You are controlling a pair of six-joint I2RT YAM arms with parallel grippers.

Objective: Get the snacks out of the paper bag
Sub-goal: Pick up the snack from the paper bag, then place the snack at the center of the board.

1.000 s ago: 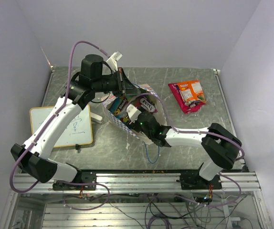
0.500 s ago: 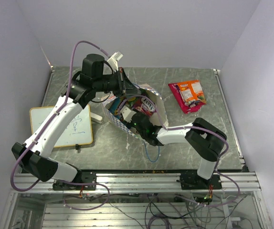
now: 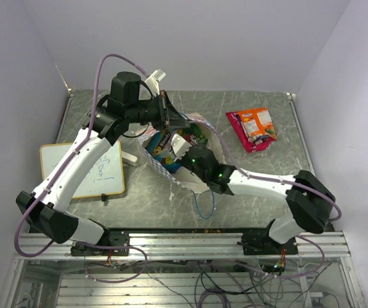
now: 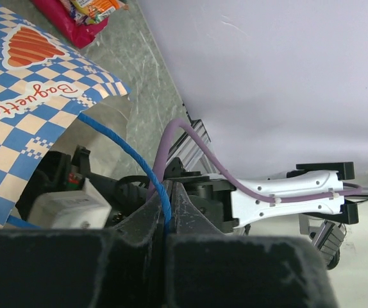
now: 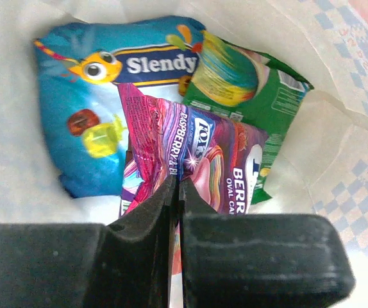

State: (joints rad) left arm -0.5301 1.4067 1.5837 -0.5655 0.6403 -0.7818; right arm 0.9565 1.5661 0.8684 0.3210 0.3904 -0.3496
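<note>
I have the left gripper (image 4: 168, 221), jaws clenched on the bag (image 4: 43, 83) cord (image 4: 123, 146). The right gripper (image 5: 176, 192) has its jaws grasping the pink packet (image 5: 203, 147) inside.

top: overhead, far | left wrist: outside paper bag (image 4: 30, 109) | right wrist: inside, close
</note>
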